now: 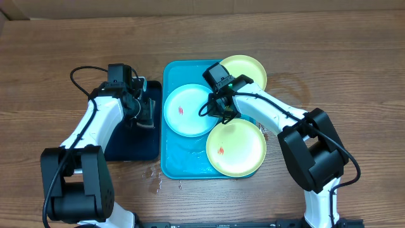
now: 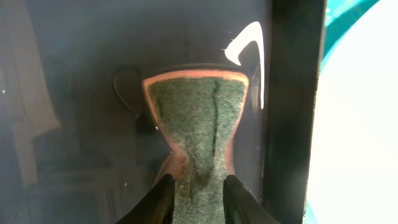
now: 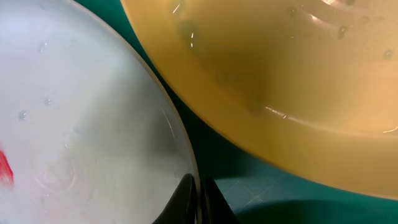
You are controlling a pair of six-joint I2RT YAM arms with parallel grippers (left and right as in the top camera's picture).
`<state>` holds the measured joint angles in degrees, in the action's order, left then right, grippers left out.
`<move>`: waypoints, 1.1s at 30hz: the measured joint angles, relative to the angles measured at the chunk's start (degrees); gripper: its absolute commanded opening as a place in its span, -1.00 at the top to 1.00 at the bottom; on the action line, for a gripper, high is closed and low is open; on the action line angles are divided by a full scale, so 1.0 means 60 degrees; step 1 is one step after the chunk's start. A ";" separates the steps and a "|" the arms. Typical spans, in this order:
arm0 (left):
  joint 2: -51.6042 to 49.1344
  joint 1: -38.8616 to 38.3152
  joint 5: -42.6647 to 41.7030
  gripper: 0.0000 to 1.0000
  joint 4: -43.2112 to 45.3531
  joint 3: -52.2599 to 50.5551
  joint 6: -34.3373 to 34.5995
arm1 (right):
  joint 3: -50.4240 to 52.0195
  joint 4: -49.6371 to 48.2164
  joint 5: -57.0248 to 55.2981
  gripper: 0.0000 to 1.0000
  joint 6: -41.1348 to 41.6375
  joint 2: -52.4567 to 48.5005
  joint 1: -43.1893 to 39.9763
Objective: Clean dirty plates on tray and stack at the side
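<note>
Wooden bench (image 1: pixel 50 57) carries the turquoise tray (image 1: pixel 180 166), with the light blue plate (image 1: pixel 186 111) in its left half, one yellow-green plate (image 1: pixel 250 68) overhanging its far right corner and another yellow-green plate (image 1: pixel 237 149) overhanging its near right side. Over the black tray (image 1: pixel 130 149), the left hand (image 2: pixel 198 182) pinches a green sponge (image 2: pixel 196 118). The right hand (image 3: pixel 198 183) is closed at the light blue plate's rim; whether it grips the rim I cannot tell.

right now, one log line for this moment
left end effector: shut on sponge over black tray | right end effector: shut at blue plate rim | no side stack yet
</note>
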<state>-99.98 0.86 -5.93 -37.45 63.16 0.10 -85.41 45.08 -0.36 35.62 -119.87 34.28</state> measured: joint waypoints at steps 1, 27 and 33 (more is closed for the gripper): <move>0.0000 0.0000 -0.0025 0.46 -0.0018 0.0004 -0.0029 | 0.0000 0.0000 0.0000 0.92 0.0000 0.0000 0.0000; -0.1056 -0.0018 -0.0160 0.92 0.0645 0.0055 -0.0484 | 0.0000 -0.0015 -0.0004 0.92 0.0000 0.0000 0.0000; -0.1053 -0.0018 -0.0109 0.92 0.0335 0.0364 -0.0477 | 0.0000 0.0000 0.0022 0.93 0.0004 0.0000 0.0000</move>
<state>-106.30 0.75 -6.59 -35.44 65.34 -2.76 -85.41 45.08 -0.23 35.64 -119.87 34.28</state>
